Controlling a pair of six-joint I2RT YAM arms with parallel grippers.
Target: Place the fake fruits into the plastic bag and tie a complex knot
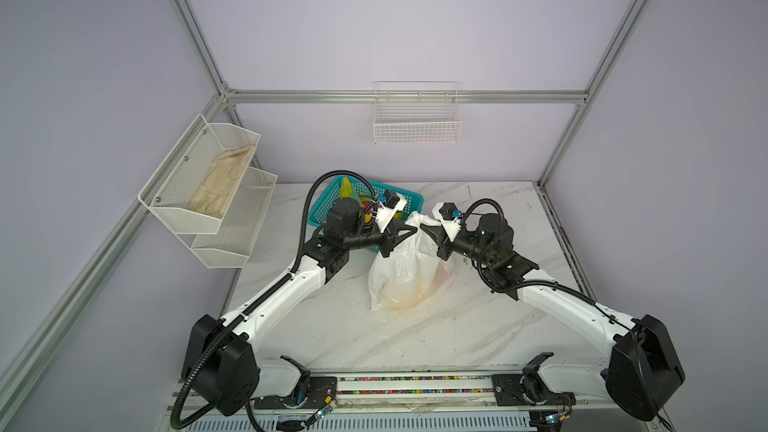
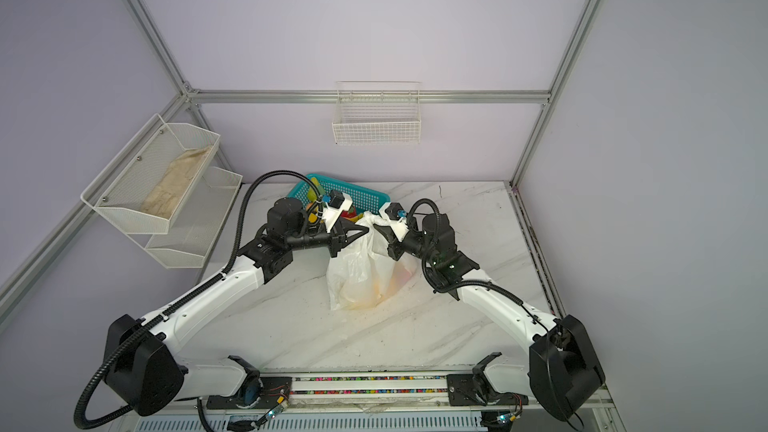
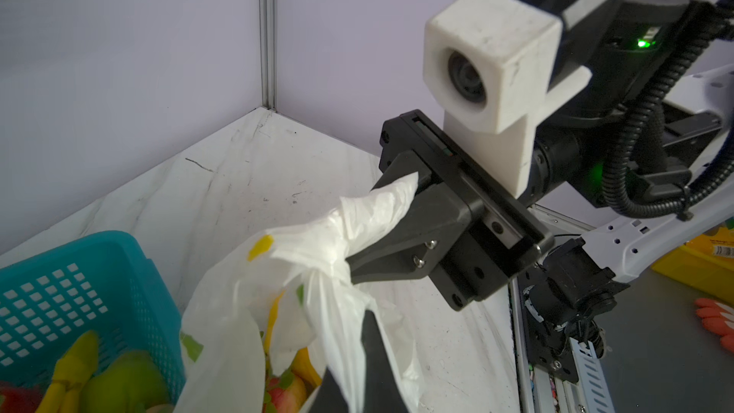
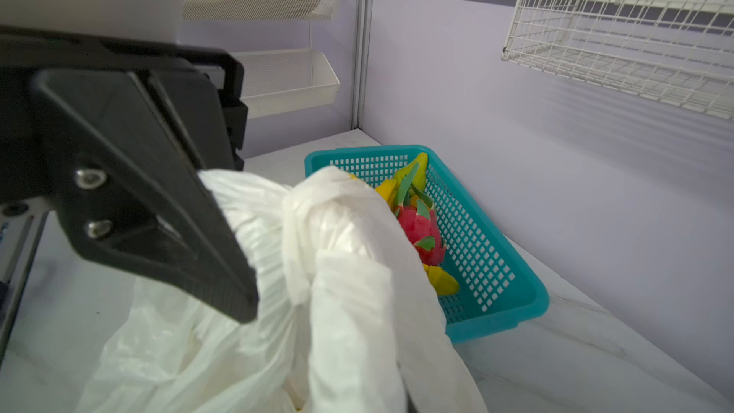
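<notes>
Left fingers (image 4: 159, 208), right fingers (image 3: 397, 248) clamped on plastic bag (image 1: 399, 272) handle loops (image 3: 373, 208); bag upright, long axis vertical.

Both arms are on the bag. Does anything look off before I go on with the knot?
Yes: fruit is left out. A dragon fruit and yellow pieces lie in the teal basket at the table's back, while the left gripper and right gripper are both shut on the top of the plastic bag.
</notes>
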